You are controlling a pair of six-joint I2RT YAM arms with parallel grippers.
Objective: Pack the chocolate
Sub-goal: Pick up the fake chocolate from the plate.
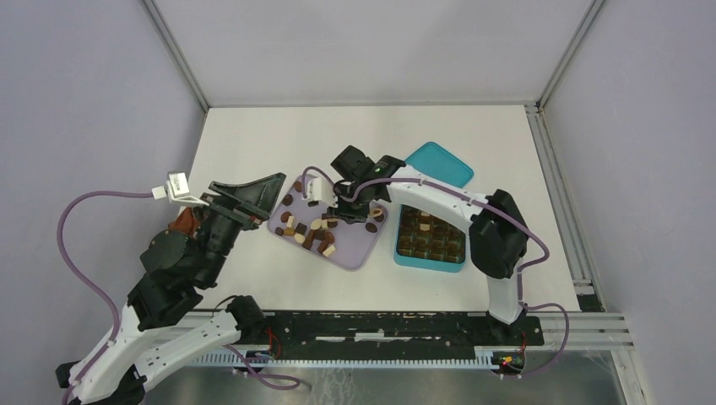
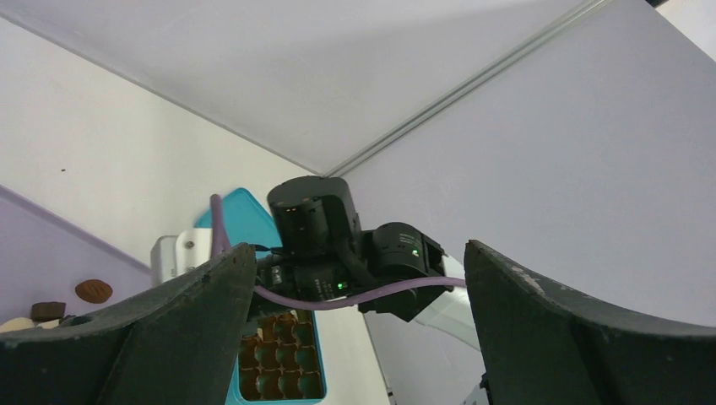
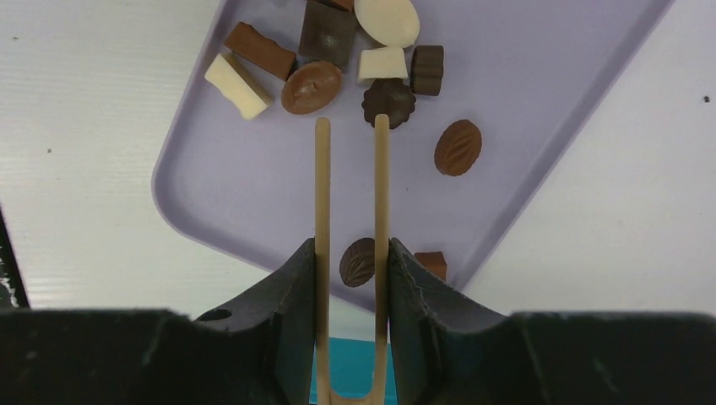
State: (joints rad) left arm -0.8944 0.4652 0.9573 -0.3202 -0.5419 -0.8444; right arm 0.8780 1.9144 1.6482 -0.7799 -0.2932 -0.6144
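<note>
Several small dark, mid-brown and cream chocolates (image 1: 317,232) lie on a lilac tray (image 1: 355,253). To its right, a teal box (image 1: 401,257) holds pieces in its brown cells. My right gripper (image 1: 338,202) hovers over the tray, shut on tan tongs (image 3: 322,211). The tong tips are apart and hold nothing. They hang between a brown oval piece (image 3: 311,87) and a dark fluted piece (image 3: 388,99). A dark oval piece (image 3: 356,261) lies on the tray below the tongs. My left gripper (image 1: 253,194) is open and empty, raised left of the tray; its wrist view looks across at the box (image 2: 279,363).
The teal lid (image 1: 439,163) lies behind the box. A rust-brown cloth lump (image 1: 181,224) sits by my left arm. The right arm's wrist (image 2: 321,228) and purple cable show in the middle of the left wrist view. Grey walls enclose the white table.
</note>
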